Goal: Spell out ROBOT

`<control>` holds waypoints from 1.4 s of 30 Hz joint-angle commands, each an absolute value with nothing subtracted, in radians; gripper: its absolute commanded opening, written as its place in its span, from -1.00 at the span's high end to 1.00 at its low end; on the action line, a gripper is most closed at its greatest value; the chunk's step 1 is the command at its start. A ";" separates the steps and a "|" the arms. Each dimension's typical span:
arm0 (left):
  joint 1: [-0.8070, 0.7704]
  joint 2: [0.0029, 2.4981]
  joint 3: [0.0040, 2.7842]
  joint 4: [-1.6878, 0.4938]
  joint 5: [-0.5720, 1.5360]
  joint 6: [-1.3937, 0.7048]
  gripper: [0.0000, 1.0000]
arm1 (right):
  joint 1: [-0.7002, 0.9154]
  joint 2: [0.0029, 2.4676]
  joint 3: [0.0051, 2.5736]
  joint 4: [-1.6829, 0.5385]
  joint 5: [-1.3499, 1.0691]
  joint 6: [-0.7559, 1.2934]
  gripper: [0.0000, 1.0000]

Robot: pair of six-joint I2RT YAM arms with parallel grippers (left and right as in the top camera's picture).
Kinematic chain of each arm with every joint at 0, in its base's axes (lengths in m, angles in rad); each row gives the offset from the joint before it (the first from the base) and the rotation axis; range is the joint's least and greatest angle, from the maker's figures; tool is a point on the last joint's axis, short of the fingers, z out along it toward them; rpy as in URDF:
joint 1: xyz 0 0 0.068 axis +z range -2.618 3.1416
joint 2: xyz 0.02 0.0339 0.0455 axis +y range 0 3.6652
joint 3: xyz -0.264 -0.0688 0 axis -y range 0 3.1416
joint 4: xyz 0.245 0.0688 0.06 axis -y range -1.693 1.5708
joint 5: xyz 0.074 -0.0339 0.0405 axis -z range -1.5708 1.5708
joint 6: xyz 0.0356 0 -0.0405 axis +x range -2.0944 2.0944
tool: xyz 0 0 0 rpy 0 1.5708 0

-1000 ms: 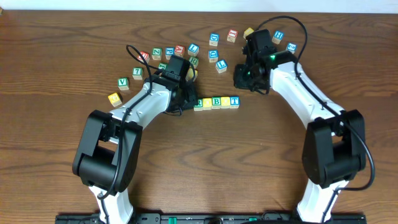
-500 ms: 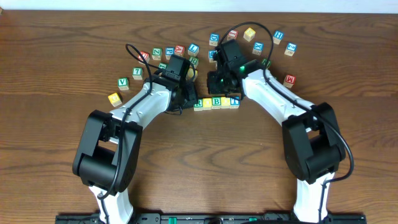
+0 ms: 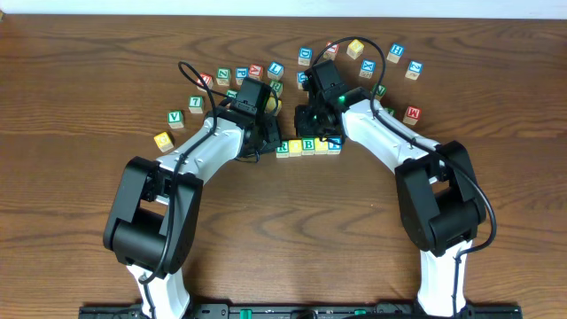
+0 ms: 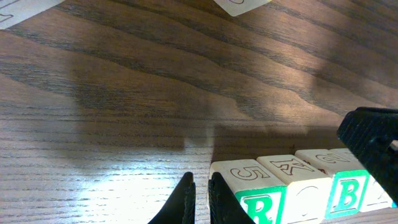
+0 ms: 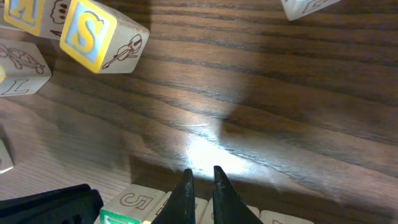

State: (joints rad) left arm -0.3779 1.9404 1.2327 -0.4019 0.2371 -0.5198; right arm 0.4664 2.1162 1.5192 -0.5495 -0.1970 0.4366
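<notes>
Wooden row (image 3: 307, 145): five cubes in one line at mid-table, sides touching. From overhead it reads R, yellow, B, yellow, T.
R cube (image 4: 258, 202): left end of the row, green border, with a 5 on its far side.
Yellow-faced cubes (image 3: 295, 147): second and fourth places in the row, standing in for the two O's.
B cube (image 4: 344, 193): middle of the row, green border.
T cube (image 3: 334, 143): right end of the row, blue border, partly under the right arm.
Why so: the word looks complete. My guess is that both arms are at the row to square it up, not to add a cube.
Left claw (image 4: 200, 186): clenched, nothing between the fingers. The tips are low to the wood just beside the row's left end, next to the R cube. Whether they touch it I cannot tell. Pinched tips would serve as a pusher.
Right claw (image 5: 202, 177): clenched and empty, tips down at the far side of the row, toward its middle. Contact with the row is hidden at the frame edge.
S cube (image 5: 99, 31): loose, tilted, well beyond the far side of the row.
V cube (image 3: 174, 116): green, well left of the row among the other spare cubes.
Table (image 3: 89, 53): dark wood grain, bare on the near side of the row.
</notes>
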 commanded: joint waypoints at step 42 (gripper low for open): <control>-0.378 1.950 1.229 -0.405 0.224 -0.514 0.81 | 0.494 2.125 1.523 -0.568 -0.253 0.411 0.82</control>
State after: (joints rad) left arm -0.3779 1.9404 1.2327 -0.4026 0.2367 -0.5198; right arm 0.5007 2.1162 1.5192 -0.5838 -0.2474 0.4244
